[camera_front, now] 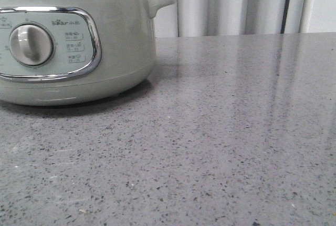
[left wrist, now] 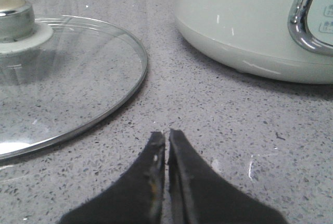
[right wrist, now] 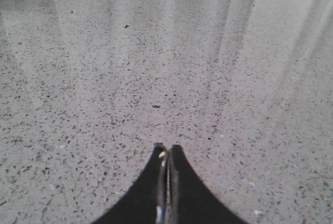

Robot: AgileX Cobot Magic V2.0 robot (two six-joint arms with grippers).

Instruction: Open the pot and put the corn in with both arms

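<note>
The pale grey-green pot (camera_front: 73, 47) stands at the far left of the table in the front view, with its chrome-framed panel and round knob (camera_front: 31, 44) facing me. No lid shows on its steel rim. The pot also shows in the left wrist view (left wrist: 244, 21). Its glass lid (left wrist: 62, 78) with a metal knob lies flat on the table beside the pot. My left gripper (left wrist: 167, 133) is shut and empty, low over the table between lid and pot. My right gripper (right wrist: 167, 147) is shut and empty over bare table. The corn is out of view.
The grey speckled table (camera_front: 226, 142) stretches to the right of the pot. White curtains (camera_front: 231, 2) hang behind the table's far edge. Neither arm shows in the front view.
</note>
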